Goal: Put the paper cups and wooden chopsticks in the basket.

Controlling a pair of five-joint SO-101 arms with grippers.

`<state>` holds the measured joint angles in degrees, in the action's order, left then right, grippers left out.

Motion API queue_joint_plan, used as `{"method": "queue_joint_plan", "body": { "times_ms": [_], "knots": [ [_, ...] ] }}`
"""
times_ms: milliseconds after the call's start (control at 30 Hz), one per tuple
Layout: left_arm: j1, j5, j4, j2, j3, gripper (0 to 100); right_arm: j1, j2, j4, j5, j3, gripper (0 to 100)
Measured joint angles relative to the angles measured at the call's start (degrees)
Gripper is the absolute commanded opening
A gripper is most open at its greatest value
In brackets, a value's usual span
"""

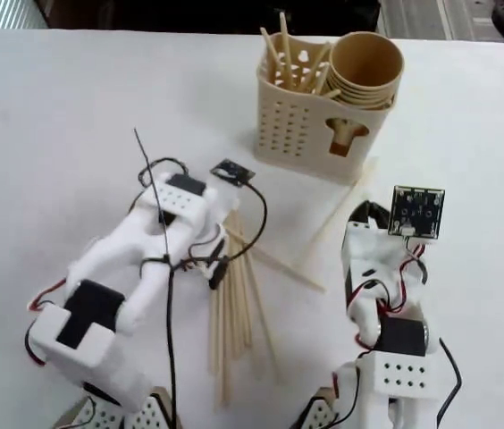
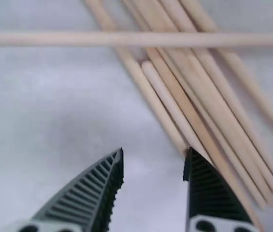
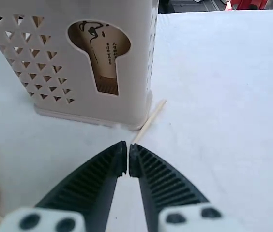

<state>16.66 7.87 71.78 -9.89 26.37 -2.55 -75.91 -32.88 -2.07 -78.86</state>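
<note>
Basket (image 1: pixel 310 125) stood far on the table (image 1: pixel 64 107), right of centre. A stack of paper cups (image 1: pixel 365 67) sat upright in its right part, rims above the basket wall. Several standing chopsticks (image 1: pixel 281 54) were in its left part, tilted, with their tips sticking out.

Loose chopsticks (image 1: pixel 234 313) lay in a bundle on the near table between the two arms. They were roughly parallel, running near to far. A crossing chopstick (image 2: pixel 127 38) lay over the far end of the bundle.

A single chopstick (image 1: pixel 337 214) lay flat on the table. It ran from just beside the basket's near right corner toward the near left.

Left gripper (image 2: pixel 153 164) was released, jaws apart, holding nothing. It was low over the table at the left side of the bundle, one finger just beside the sticks.

Right gripper (image 3: pixel 128 157) was clenched, tips together on nothing. It was near the basket's near side, pointing at it but apart from it, with the single chopstick just past its tips.
</note>
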Motion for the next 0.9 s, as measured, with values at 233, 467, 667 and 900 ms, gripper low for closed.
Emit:
{"method": "queue_joint_plan", "body": {
  "times_ms": [233,467,667,900],
  "knots": [
    [-0.1,-0.2,3.2,6.9,1.1,22,0.0,0.0,0.0,0.0,0.0,2.5],
    [3.9,-0.3,3.1,11.6,4.9,31,0.0,0.0,0.0,0.0,0.0,2.5],
    [4.5,-2.7,-3.7,5.0,7.5,23,0.0,0.0,0.0,0.0,0.0,2.5],
    [5.2,-2.9,1.4,-4.6,-1.9,10,0.0,0.0,0.0,0.0,0.0,2.5]
  ]
}}
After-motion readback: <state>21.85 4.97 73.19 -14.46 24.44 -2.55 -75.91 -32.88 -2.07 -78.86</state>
